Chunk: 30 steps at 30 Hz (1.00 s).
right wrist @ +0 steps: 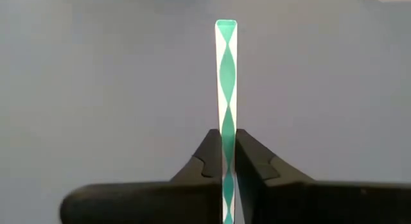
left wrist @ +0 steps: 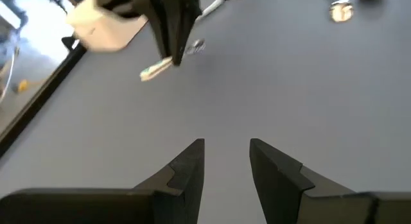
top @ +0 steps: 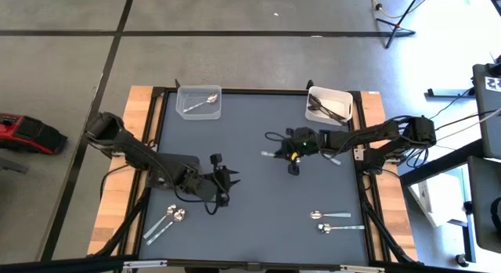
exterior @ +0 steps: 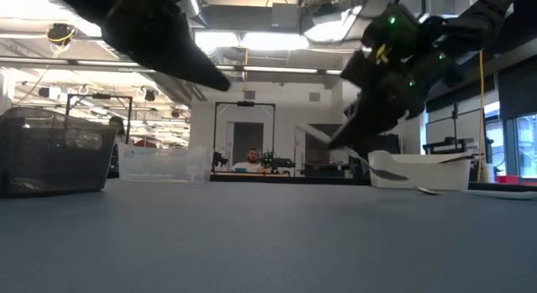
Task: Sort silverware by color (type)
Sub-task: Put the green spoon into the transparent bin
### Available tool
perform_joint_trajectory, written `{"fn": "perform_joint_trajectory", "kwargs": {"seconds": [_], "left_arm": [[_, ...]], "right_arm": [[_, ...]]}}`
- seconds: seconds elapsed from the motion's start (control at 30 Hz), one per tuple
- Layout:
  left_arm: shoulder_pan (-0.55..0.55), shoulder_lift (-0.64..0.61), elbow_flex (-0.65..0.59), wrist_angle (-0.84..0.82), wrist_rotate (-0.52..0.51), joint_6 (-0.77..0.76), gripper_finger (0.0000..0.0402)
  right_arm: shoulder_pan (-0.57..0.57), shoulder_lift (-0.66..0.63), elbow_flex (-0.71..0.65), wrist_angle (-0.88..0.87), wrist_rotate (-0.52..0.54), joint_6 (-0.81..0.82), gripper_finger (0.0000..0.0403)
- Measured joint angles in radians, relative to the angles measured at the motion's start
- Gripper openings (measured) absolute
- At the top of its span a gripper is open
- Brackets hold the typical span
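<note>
Grey-blue mat covers the middle of the high view, and I hang over it with both arms. My right gripper sits near the mat's middle, clamped on a utensil whose handle sticks out past my fingertips. My left gripper hovers on the other side, fingers apart and empty. Two light spoons lie behind it by the near edge, and two more spoons lie well apart from my right fingers. A clear bin with one light spoon and a white bin with dark pieces stand at the far edge.

Low view: my right gripper hangs above the mat with the utensil slanting out of it, clear of the surface; the white bin stands beside it.

Left wrist view: my two fingers stand parted with bare mat between them, and the right gripper shows ahead with the utensil.

Right wrist view: my fingers are pressed on the utensil, a thin strip with a green-and-white sheen running straight out ahead of them
</note>
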Motion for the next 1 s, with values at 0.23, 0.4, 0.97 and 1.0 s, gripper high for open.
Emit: {"fn": "perform_joint_trajectory", "kwargs": {"seconds": [0.23, 0.4, 0.97, 1.0], "left_arm": [[0.003, 0.082, 0.000, 0.203, 0.019, 0.231, 0.0119], [0.017, 0.090, 0.000, 0.271, 0.035, 0.276, 0.0119], [0.102, 0.093, 0.000, 0.343, 0.188, 0.089, 0.0185], [0.104, 0.094, 0.000, 0.354, 0.188, 0.085, 0.0185]], "right_arm": [[0.105, 0.000, 0.000, 0.122, -0.086, -0.067, 0.0008], [0.152, 0.000, 0.022, 0.139, -0.122, -0.082, 0.0007], [0.214, 0.037, 0.075, 0.197, -0.107, -0.091, 0.0007], [0.214, 0.050, 0.077, 0.222, -0.107, -0.091, 0.0007]]}}
